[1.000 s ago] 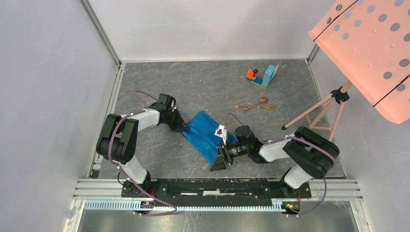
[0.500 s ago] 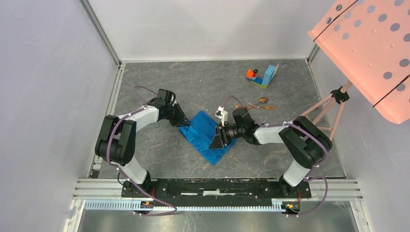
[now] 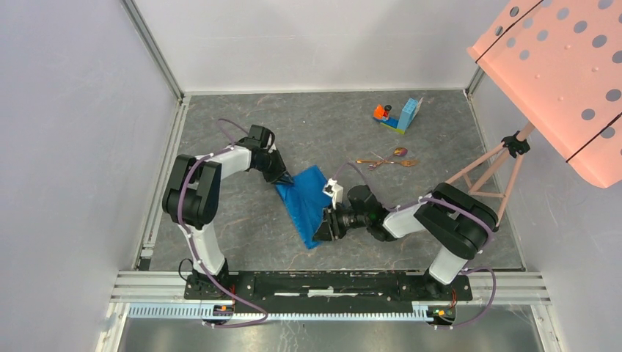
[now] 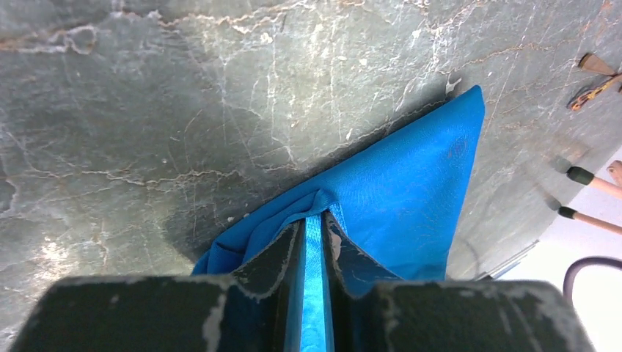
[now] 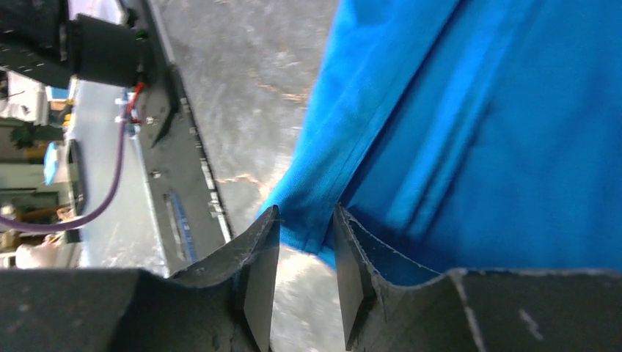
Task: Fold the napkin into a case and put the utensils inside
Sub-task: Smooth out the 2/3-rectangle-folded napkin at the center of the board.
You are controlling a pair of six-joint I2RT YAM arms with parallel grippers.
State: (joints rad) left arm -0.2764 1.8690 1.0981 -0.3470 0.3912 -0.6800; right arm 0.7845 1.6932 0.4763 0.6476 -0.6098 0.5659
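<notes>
The bright blue napkin [image 3: 304, 202] lies folded into a narrow slanted shape at mid table. My left gripper [image 3: 284, 176] is at its far left corner, shut on a pinched fold of the cloth [image 4: 314, 220]; the napkin [image 4: 411, 183] spreads beyond the fingers. My right gripper [image 3: 323, 229] is at the napkin's near end. In the right wrist view its jaws [image 5: 304, 213] stand apart, with the napkin's [image 5: 477, 110] hemmed corner just at the tips, not clamped. The copper-gold utensils [image 3: 389, 159] lie on the table far right of the cloth and show at the left wrist view's edge [image 4: 593, 86].
An orange-and-blue toy block piece [image 3: 398, 115] stands at the back right. A pink stand's legs [image 3: 477, 169] reach onto the table at the right, under a pink perforated board [image 3: 565, 66]. The metal base rail [image 3: 323, 286] runs along the near edge.
The right gripper swept up over the cloth, then came back down to its near end. The left gripper shifted right and farther back. The napkin has turned a little.
</notes>
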